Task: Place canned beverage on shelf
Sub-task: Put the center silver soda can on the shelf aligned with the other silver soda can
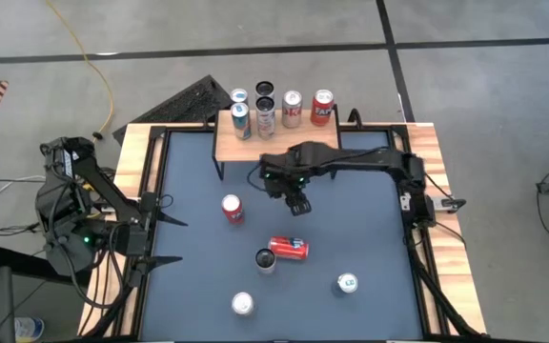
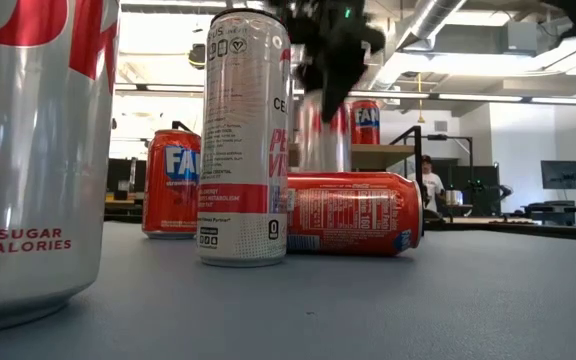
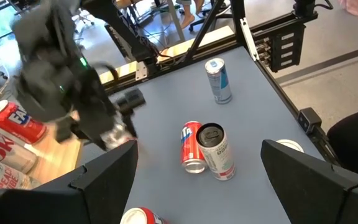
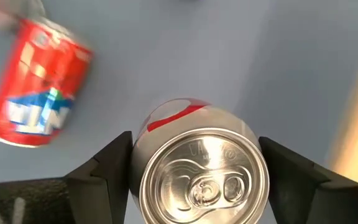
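Note:
My right gripper (image 1: 296, 197) points down over the middle of the table, in front of the shelf (image 1: 276, 141), and is shut on a silver and red can (image 4: 199, 180), seen from above in the right wrist view. In the low view this can (image 2: 316, 130) shows behind a tall white can (image 2: 244, 140), below the gripper (image 2: 330, 60). The shelf, a light wooden top on black legs at the far edge, bears several upright cans (image 1: 292, 108). My left gripper (image 1: 163, 238) waits open at the table's left edge, holding nothing. My right gripper pinches the can between its two fingers (image 4: 112, 163), one on each side of the wall just below the top rim (image 4: 138, 163). The fingers come from above, pointing down. The can stands upright in the hold. The lying red can hides its bottom in the low view.
On the dark mat stand a red can (image 1: 232, 209), the tall can (image 1: 266, 259) beside a lying red can (image 1: 289, 248), a silver can (image 1: 243, 303) near the front and a blue-white can (image 1: 348, 283) to the right. A black frame (image 1: 416, 229) borders the table.

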Controlling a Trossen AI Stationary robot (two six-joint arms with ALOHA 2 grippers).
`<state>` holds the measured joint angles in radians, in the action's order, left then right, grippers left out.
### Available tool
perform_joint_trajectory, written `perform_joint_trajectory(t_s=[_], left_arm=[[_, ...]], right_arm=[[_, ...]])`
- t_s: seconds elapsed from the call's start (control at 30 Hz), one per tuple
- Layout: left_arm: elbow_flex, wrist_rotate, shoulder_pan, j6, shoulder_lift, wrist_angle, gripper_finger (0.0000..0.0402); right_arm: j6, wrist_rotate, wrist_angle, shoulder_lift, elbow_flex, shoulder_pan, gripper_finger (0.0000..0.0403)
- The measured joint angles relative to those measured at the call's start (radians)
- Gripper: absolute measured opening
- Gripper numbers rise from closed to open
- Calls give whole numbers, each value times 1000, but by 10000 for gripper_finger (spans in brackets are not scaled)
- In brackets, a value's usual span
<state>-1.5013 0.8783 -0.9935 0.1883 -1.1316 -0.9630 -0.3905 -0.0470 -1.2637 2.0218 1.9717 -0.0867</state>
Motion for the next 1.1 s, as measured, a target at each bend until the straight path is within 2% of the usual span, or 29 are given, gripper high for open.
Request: perform_joint_trajectory(t_s=[0.2,0.43,0.57,0.9,1.1], left_arm=[[0,0,0,1,0,-18,330],[0,9,0,-36,0,-21,330],[0,35,0,-48,0,-20,330],[0,45,0,-25,0,-19,330],[0,51,0,-21,0,-32,330]], right_arm=[[42,-6,-20,-158,3,-28,274],[79,-134,-35,-308,3,-59,274],[79,-143,-30,-342,3,-92,274],[15,-189,-26,-287,36,-235,274],[-19,-119,-38,-208,136,-284,274]])
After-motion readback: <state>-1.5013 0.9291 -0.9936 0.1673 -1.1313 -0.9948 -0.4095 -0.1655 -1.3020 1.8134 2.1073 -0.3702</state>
